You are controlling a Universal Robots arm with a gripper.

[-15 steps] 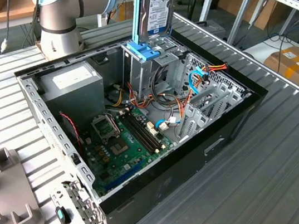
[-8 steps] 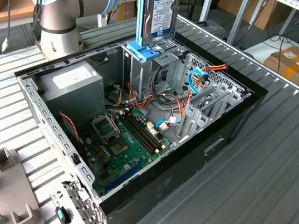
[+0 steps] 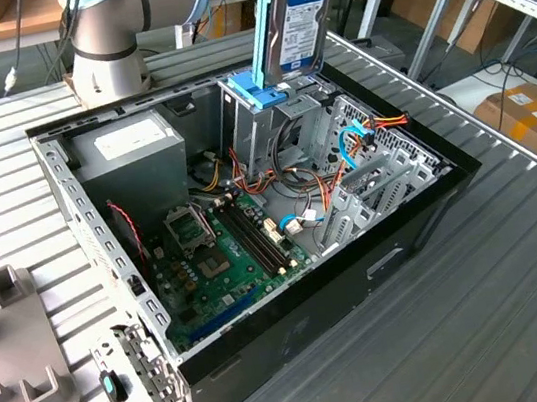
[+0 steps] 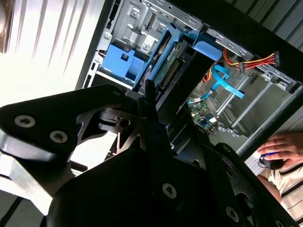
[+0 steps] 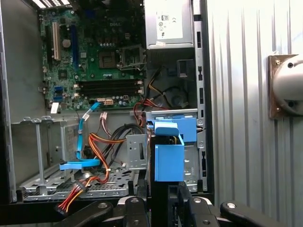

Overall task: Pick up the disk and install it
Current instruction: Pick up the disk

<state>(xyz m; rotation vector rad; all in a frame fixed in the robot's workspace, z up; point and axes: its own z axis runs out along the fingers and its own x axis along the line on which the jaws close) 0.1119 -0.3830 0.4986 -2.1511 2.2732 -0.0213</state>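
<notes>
where the gripper (image 5: 165,207) shows in the first wrist view, its jaws pinch the disk (image 5: 169,163), upright, its lower end at the drive cage (image 3: 243,134) top; beyond lies the open computer case (image 3: 74,200) with its motherboard (image 3: 221,254).

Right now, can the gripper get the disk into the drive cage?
Probably yes. The gripper holds the disk upright right over the drive cage; nothing seems to lie between them, and the cables sit off to one side.

Ribbed metal bench (image 3: 530,324) carries open computer case (image 3: 363,293) (side panel off), grey fixture block (image 3: 13,350), robot arm's base (image 3: 112,68).
</notes>
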